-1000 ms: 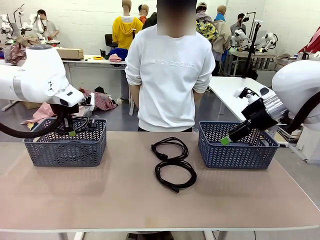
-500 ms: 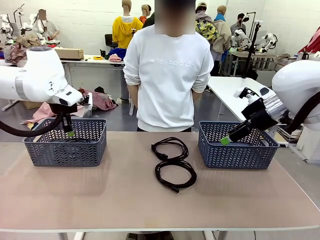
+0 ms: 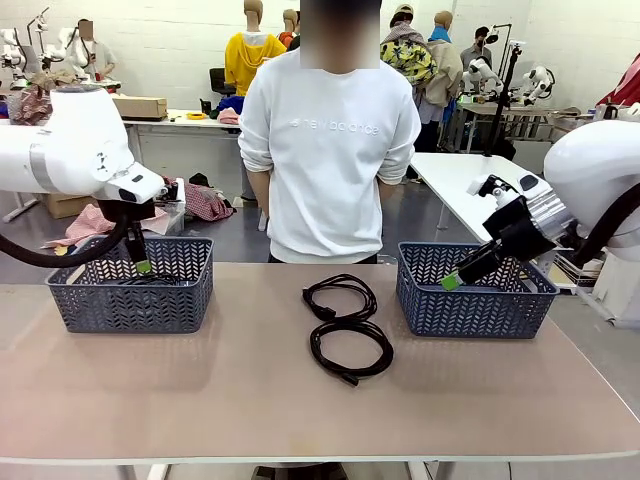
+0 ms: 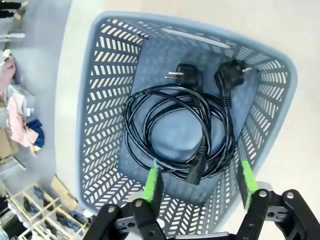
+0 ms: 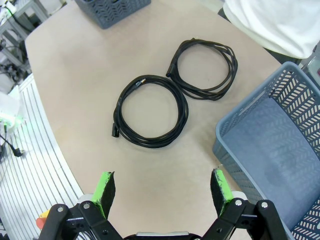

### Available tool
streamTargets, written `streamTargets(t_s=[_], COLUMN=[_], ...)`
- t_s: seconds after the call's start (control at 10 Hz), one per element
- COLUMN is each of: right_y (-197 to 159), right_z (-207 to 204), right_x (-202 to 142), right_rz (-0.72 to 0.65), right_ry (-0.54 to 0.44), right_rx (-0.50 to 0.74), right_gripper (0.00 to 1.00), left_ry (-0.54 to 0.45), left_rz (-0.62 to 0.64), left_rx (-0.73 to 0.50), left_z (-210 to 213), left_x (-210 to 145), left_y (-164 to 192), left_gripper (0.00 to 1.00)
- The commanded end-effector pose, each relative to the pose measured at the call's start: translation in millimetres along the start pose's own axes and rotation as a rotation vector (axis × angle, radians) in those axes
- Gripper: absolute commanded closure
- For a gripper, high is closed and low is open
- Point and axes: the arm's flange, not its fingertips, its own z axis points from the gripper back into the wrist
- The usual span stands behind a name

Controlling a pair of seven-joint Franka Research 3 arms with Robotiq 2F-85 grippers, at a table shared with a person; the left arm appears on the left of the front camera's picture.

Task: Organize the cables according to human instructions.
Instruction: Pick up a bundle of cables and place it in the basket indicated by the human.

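While two cables (image 3: 345,322) lie mid-table; left jaws spread, empty; right jaws spread, empty

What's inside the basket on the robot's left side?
Black cables lie coiled in the left basket, with two plugs at one end. The loops overlap, but there are two cords, each with its own plug, and nothing else can be seen beneath them.

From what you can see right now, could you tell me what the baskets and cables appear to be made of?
Baskets: probably moulded plastic, matte blue-grey; uniform herringbone slots suggest it. Cables: black rubber or PVC jackets, likely; faint sheen, soft loose coils.
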Motion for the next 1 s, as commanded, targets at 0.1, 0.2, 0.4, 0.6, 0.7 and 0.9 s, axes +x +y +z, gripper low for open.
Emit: streamTargets(t_s=[0.1, 0.2, 0.4, 0.6, 0.7, 0.9], right_y=[-2.4, -2.4, -2.4, -2.4, -2.4, -2.4], right_z=[-1.6, -1.6, -1.6, -1.6, -1.6, -1.6], right_x=[1.5, 1.5, 1.5, 1.5, 1.5, 1.5], right_rz=[0.014, 0.014, 0.014, 0.014, 0.014, 0.014], right_ry=[-0.024, -0.024, -0.024, -0.024, -0.024, -0.024], right_rx=[0.015, 0.015, 0.015, 0.015, 0.015, 0.015], right_gripper=[0.00, 0.00, 0.00, 0.00, 0.00, 0.00], left_ry=[-0.010, -0.018, 0.002, 0.002, 0.002, 0.002], left_rz=[0.034, 0.044, 0.016, 0.016, 0.016, 0.016], left_rx=[-0.037, -0.041, -0.025, -0.025, -0.025, -0.025], left_z=[4.0, 2.6, 1.5, 1.5, 1.5, 1.5], left_x=[0.4, 2.1, 0.8, 0.8, 0.8, 0.8], left_y=[2.9, 3.3, 0.4, 0.4, 0.4, 0.4], left_gripper=[0.00, 0.00, 0.00, 0.00, 0.00, 0.00])
